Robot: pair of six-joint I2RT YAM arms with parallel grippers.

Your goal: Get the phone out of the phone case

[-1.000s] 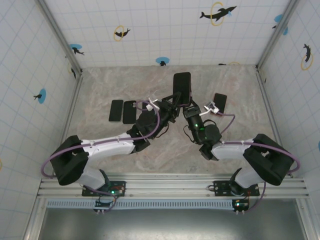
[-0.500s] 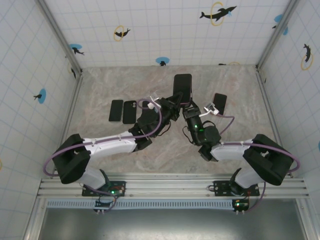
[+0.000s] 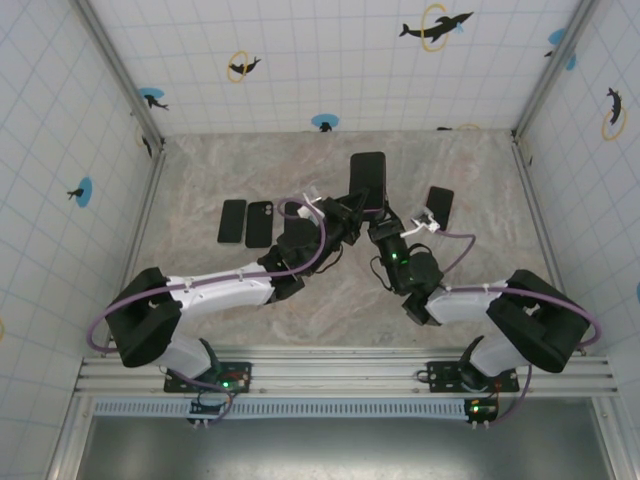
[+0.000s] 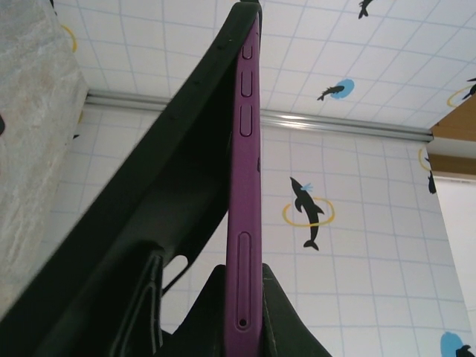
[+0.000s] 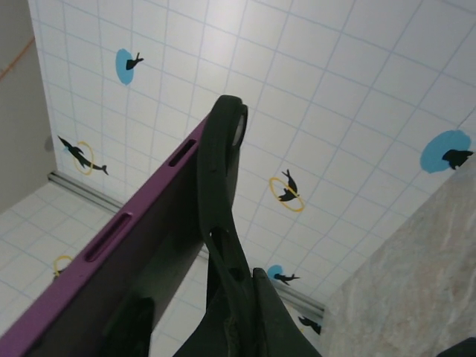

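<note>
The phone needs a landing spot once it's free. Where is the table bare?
Bare marble: the far strip along the back wall, and the near patch between the arms. Crowded mid-table: left gripper grips the phone, right gripper its case, dark slabs flank them.

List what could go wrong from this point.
1. The phone is up in the air over the table, pinched at one end by the left fingers. If the case lets go suddenly, the phone may slip and fall.
2. The case is bowed well away from the phone. The strip held in the right fingers could spring out of the grip or overstretch.
</note>
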